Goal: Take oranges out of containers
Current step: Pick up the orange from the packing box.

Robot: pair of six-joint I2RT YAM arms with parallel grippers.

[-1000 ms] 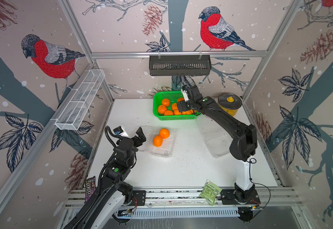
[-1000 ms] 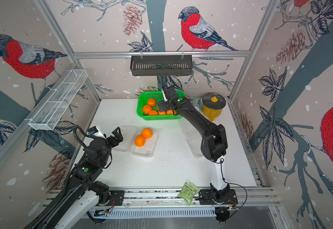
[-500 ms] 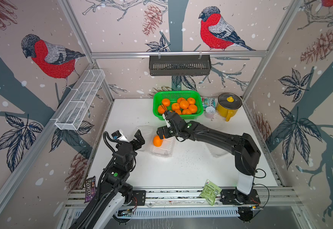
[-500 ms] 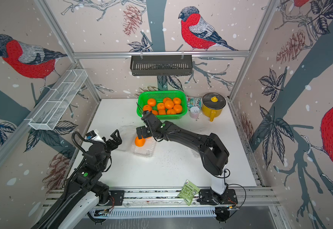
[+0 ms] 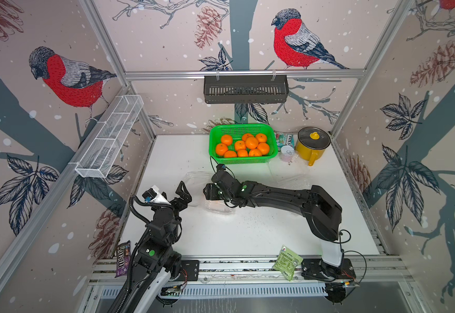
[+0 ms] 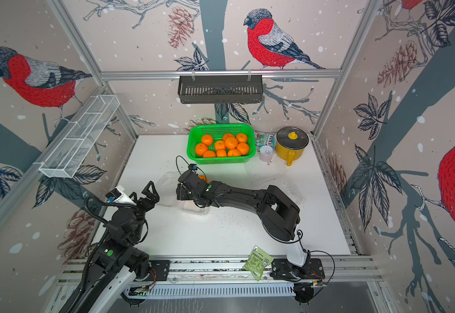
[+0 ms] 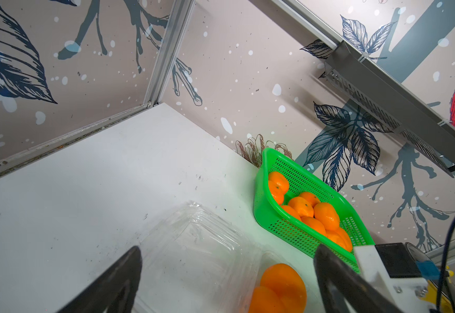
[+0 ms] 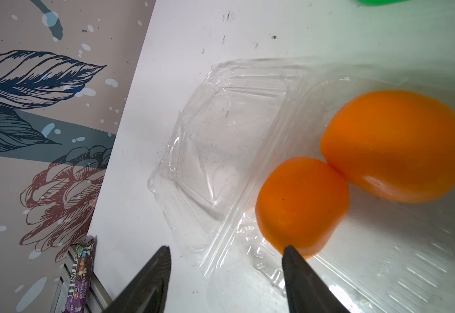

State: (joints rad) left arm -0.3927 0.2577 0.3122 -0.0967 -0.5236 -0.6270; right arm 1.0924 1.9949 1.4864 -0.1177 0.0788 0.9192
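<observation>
Oranges (image 8: 302, 206), seemingly two, in container (image 8: 378, 260)

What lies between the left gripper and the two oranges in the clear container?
The container's open lid, lying on the table, seen in the left wrist view between left gripper and oranges.

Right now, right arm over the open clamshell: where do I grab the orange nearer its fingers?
I'd grip the nearer orange across its widest middle, straight down from above: the container lies open, walls low. Set the fingers on the sides clear of the second orange, which touches it. The right gripper is open but offset; centre it first.
</observation>
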